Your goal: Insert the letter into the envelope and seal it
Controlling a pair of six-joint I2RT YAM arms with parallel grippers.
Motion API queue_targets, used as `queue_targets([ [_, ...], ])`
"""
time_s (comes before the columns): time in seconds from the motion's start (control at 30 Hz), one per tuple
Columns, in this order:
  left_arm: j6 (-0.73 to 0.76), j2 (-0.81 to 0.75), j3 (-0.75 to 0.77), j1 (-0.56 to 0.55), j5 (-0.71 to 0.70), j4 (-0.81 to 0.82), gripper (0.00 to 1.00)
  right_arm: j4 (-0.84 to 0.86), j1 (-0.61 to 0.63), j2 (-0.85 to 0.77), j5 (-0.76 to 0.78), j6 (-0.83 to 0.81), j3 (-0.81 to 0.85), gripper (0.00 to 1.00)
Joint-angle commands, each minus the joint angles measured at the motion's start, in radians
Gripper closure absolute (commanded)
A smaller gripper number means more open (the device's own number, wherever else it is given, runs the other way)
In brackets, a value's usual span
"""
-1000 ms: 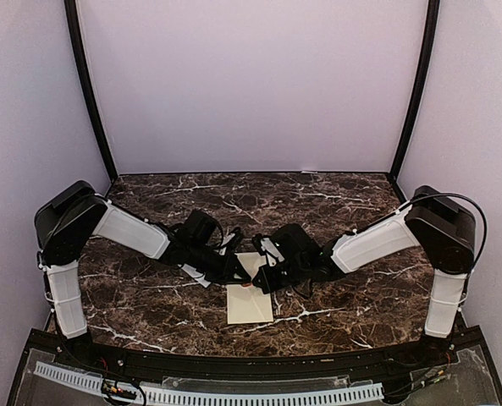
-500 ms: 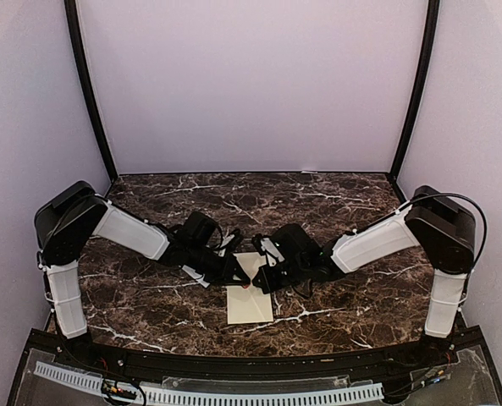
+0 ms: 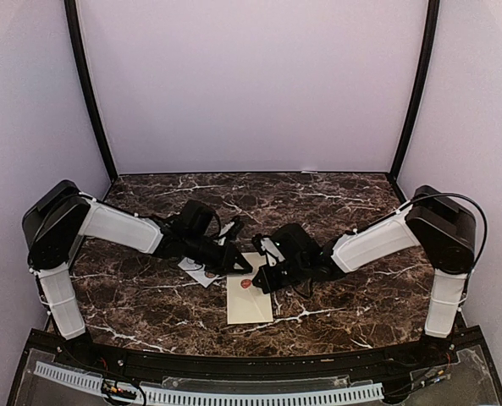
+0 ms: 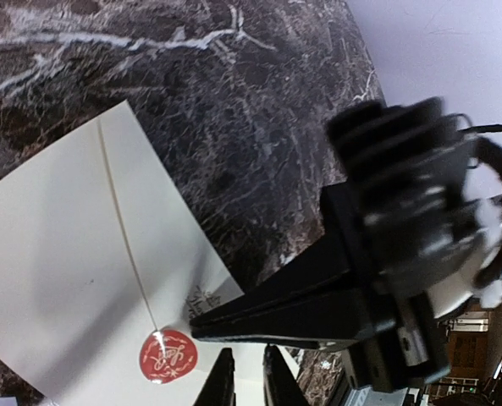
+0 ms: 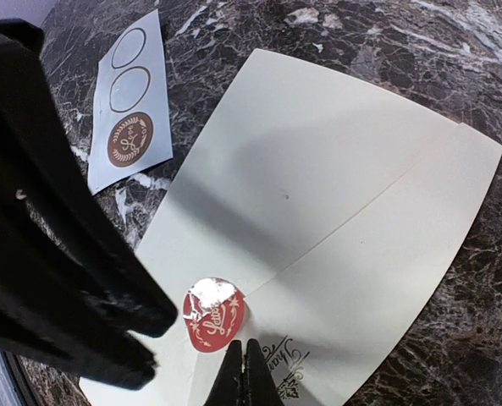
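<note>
A cream envelope [image 3: 250,303] lies flat at the table's near middle with its flap folded down. A round red seal sticker [image 5: 213,315] sits on the tip of the flap [image 4: 168,355]. My right gripper [image 5: 249,353] is shut, its tips pressing on the envelope just beside the seal. My left gripper [image 4: 249,385] hovers over the envelope's left side, near the seal; its fingers stand a narrow gap apart with nothing between them. In the top view it [image 3: 244,269] is left of the right gripper [image 3: 260,284]. The letter is hidden.
A white sticker sheet [image 5: 132,135] with one brown seal and two empty rings lies on the marble table [image 3: 149,300] just left of the envelope, under my left arm [image 3: 198,271]. Lilac walls close in the back and sides.
My left gripper has lifted away from the envelope's flap, so the red seal now shows. The right arm and the envelope have stayed put.
</note>
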Motion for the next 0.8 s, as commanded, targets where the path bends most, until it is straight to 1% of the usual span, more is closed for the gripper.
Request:
queue_targets([
  [0.0, 0.004, -0.075, 0.016, -0.005, -0.009, -0.021, 0.87, -0.006, -0.004, -0.042, -0.018, 0.008, 0.004, 1.00],
  [0.17, -0.015, -0.054, -0.008, -0.005, -0.009, 0.008, 0.87, -0.010, -0.005, -0.077, -0.010, 0.010, 0.000, 0.99],
  [0.27, -0.023, -0.050, -0.019, -0.005, -0.011, 0.029, 0.87, -0.019, -0.004, -0.104, 0.004, 0.010, -0.008, 0.94],
  [0.37, -0.026, -0.046, -0.023, -0.005, -0.011, 0.040, 0.88, -0.032, -0.005, -0.125, 0.020, 0.011, -0.015, 0.92],
  [0.57, -0.030, -0.002, -0.025, -0.011, 0.003, 0.053, 0.88, -0.023, -0.010, -0.154, 0.055, 0.038, -0.054, 0.91],
  [0.63, -0.031, 0.016, -0.024, -0.016, 0.005, 0.057, 0.91, -0.019, -0.011, -0.161, 0.061, 0.044, -0.064, 0.91],
  [0.77, -0.033, 0.046, -0.021, -0.025, 0.004, 0.056, 0.93, -0.015, -0.015, -0.175, 0.068, 0.052, -0.077, 0.91],
])
